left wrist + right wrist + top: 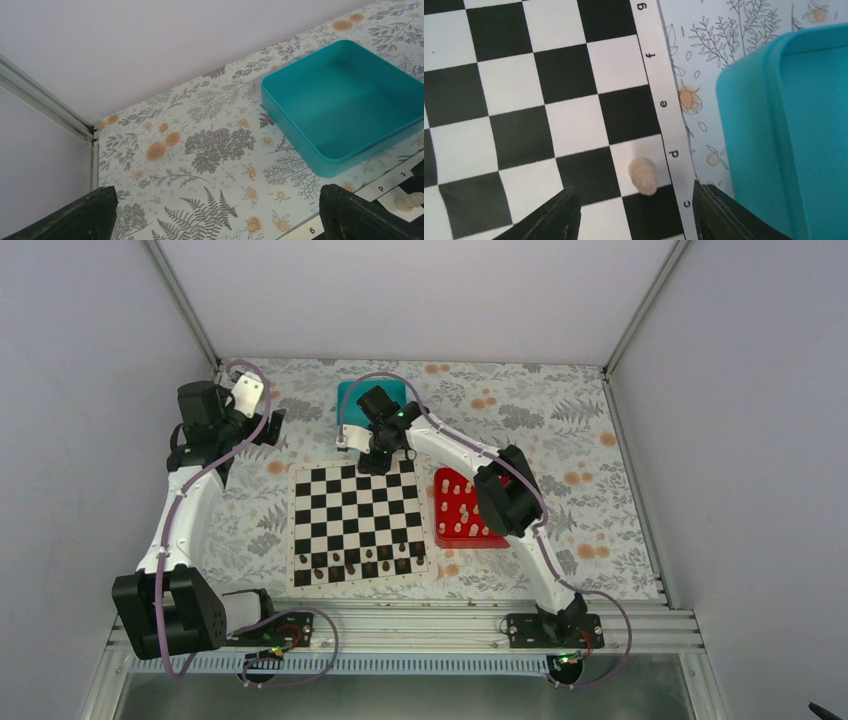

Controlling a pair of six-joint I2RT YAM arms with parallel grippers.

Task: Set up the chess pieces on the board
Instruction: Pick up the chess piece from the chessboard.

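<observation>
Most of the job looks undone from where I stand: the pale chess pieces are almost all heaped in the red tray, well off to the side of the right gripper, while a row of dark pieces lines the side of the board farthest from it. Only one cream piece is visibly on the board, standing on a white square in the edge row by the letter d, directly between the right gripper's fingers. Those jaws stand apart with board showing on either side of the piece, so I judge it set down and free, neither pinched nor touched. The teal box sits just beyond the board's border on one side of that gripper. The left gripper hangs off the board over the flowered table, spread as wide as it goes, with nothing between its fingers.
</observation>
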